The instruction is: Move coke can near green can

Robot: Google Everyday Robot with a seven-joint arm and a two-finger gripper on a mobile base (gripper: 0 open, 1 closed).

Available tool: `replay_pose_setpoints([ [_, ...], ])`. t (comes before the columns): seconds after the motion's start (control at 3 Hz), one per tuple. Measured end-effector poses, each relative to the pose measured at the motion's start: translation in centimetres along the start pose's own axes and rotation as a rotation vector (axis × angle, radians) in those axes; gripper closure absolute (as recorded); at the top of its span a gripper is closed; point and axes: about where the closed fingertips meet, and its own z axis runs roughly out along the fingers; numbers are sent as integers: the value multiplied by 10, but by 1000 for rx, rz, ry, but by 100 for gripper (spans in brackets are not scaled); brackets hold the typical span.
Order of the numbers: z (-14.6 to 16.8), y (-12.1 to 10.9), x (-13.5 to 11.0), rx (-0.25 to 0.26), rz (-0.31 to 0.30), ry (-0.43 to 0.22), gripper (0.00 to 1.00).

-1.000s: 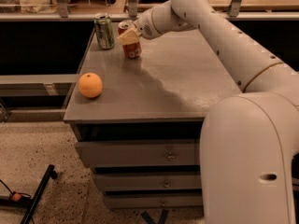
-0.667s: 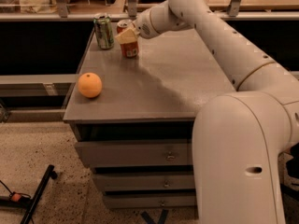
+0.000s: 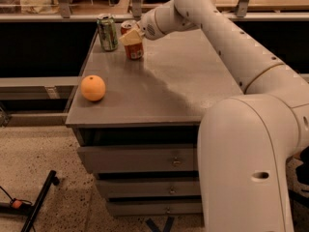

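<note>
The arm's (image 3: 251, 149) near bulk has swung left, cans unmoved; the gripper (image 3: 131, 36) is opening at the coke can (image 3: 135, 50), upright just right of the green can (image 3: 107, 33) at the cabinet top's (image 3: 183, 86) far-left corner.

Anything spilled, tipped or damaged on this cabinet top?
Nothing stands out. The coke can is upright beside the green can at the back left, the claw opening at it. The orange sits intact near the front left edge.

Gripper (image 3: 131, 36) opening at coke can (image 3: 135, 51) edged slightly nearer green can (image 3: 107, 33), robot shoulder (image 3: 241, 153) shifted leftward in view
</note>
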Motion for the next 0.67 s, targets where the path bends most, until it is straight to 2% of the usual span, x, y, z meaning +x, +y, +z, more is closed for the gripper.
replay_pose_setpoints([
  [0.33, 5, -2, 1, -17, 33, -28, 61],
  [0.67, 3, -2, -1, -18, 33, -28, 37],
])
